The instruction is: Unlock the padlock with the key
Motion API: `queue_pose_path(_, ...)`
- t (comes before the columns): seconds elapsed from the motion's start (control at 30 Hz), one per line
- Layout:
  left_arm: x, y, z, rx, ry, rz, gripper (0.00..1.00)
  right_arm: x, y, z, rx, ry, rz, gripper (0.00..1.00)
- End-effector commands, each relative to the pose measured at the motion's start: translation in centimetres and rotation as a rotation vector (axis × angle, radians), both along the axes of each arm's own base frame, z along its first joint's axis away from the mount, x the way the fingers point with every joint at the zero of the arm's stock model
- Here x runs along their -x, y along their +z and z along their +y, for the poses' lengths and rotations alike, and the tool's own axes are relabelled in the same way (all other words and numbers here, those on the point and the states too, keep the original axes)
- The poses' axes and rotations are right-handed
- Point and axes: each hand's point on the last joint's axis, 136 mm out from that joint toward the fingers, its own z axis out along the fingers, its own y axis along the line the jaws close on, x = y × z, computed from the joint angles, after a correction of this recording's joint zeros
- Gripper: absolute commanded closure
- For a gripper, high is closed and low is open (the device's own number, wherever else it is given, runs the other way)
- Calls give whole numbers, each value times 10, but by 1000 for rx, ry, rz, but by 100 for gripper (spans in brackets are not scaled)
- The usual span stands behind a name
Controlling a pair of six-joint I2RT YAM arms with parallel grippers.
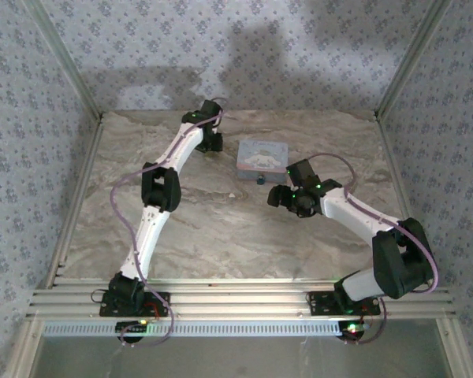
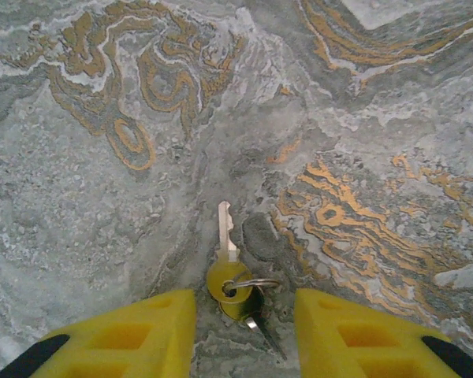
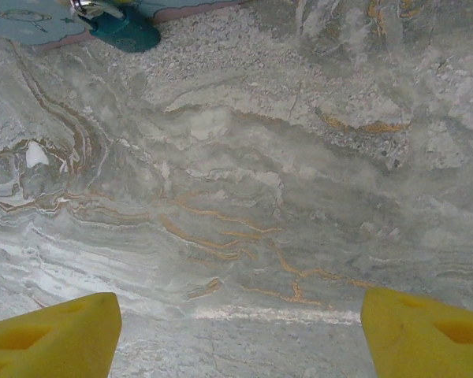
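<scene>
So it's all hinging on the key (image 2: pixel 226 236) right now. It's lying flat on the swirly marbled tabletop (image 2: pixel 79 197), dead centre between the left gripper's (image 2: pixel 244 346) chunky yellow fingers. Its round yellow head is sitting nearest the gripper and the silvery notched blade is pointing straight away, so its long axis is running square across the line the jaws close on. A thin wire ring (image 2: pixel 256 283) and what looks like a second key (image 2: pixel 244 309) are hanging off the head. The left gripper is only partly open with nothing in it, and it's clearly the nearer arm for the key. The padlock (image 3: pixel 128 33), a small dark teal body with a shiny shackle, is lying ahead and to the left of the right gripper (image 3: pixel 236 339), tucked against the pale blue tin's (image 3: pixel 24 22) near edge. That gripper is gaping wide, well short of the lock.
</scene>
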Motion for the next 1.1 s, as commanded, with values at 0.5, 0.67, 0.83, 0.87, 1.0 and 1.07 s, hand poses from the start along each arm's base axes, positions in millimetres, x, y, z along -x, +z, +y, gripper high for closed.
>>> queue_pose_path(0.5, 13, -35, 7, 26, 31, 116, 82, 12, 10, -2, 26, -32, -17, 19)
queue_pose_path(0.67, 41, -36, 12, 14, 17, 192, 96, 14, 13, 5, 7, -30, -27, 19)
queue_pose_path(0.83, 81, -21, 18, 70, 33, 178, 100, 16, 16, 16, 2, -10, -43, 19)
queue_pose_path(0.87, 91, -20, 20, 80, 37, 179, 100, 17, 17, 18, 2, -4, -47, 19)
queue_pose_path(1.0, 126, -3, 25, 142, 27, 169, 100, 18, 15, 26, 1, 16, -56, 19)
queue_pose_path(1.07, 143, 5, 27, 169, 15, 173, 100, 17, 13, 29, -2, 23, -57, 19)
